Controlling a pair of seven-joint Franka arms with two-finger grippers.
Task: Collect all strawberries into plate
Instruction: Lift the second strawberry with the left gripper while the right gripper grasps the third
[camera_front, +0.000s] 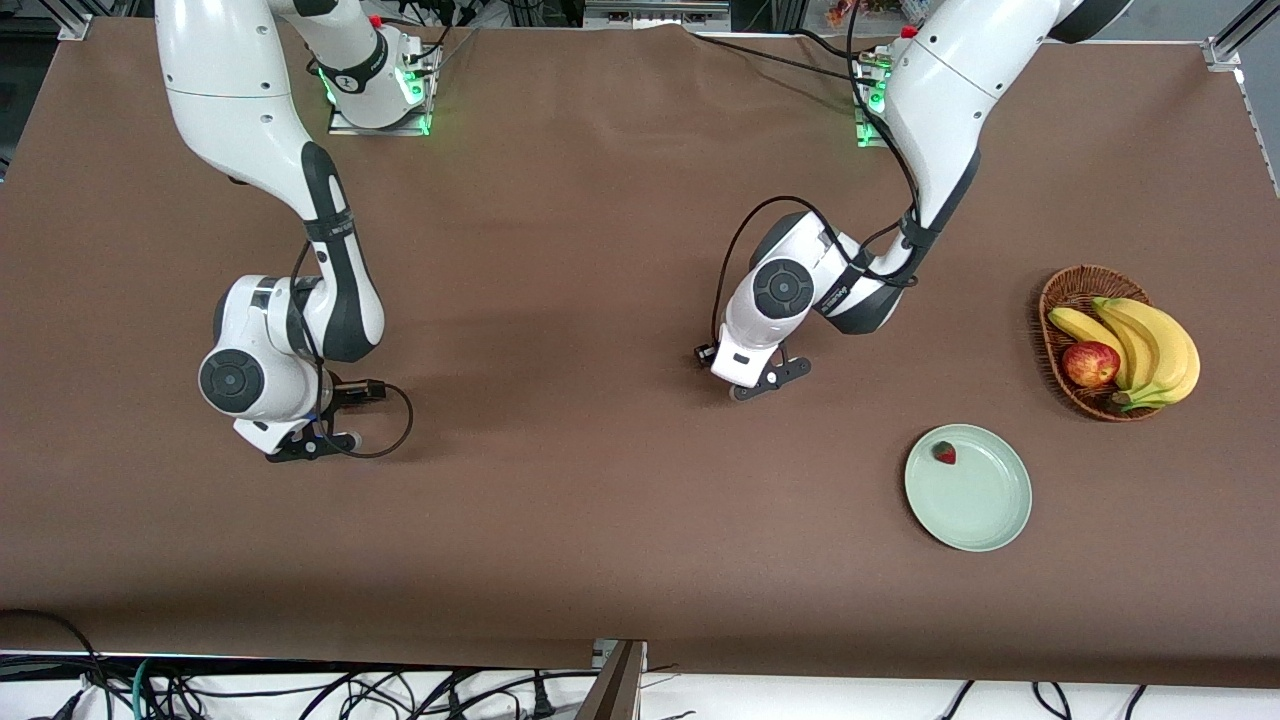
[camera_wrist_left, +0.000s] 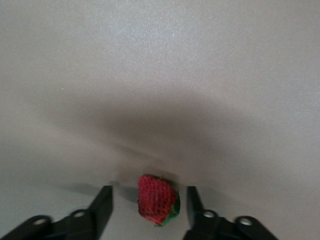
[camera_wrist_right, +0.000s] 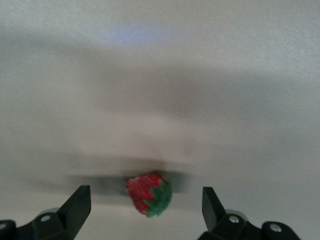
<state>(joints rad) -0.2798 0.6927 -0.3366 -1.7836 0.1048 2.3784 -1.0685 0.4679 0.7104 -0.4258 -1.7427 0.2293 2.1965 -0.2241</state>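
Note:
One strawberry (camera_front: 944, 453) lies in the pale mint-green plate (camera_front: 985, 520), near its rim. My left gripper (camera_front: 765, 380) is low over the middle of the table. In the left wrist view it (camera_wrist_left: 148, 190) is open, with a second strawberry (camera_wrist_left: 157, 204) on the cloth between its fingers (camera_wrist_left: 102, 202), untouched. My right gripper (camera_front: 310, 442) is low over the table toward the right arm's end. In the right wrist view it (camera_wrist_right: 145, 191) is open around a third strawberry (camera_wrist_right: 149, 194), with wide gaps on both sides. The arms hide these two berries in the front view.
A brown wicker basket (camera_front: 1062, 290) with bananas (camera_front: 1150, 345) and a red apple (camera_front: 1090, 363) stands beside the plate, farther from the front camera, at the left arm's end. A brown cloth (camera_front: 560, 250) covers the table.

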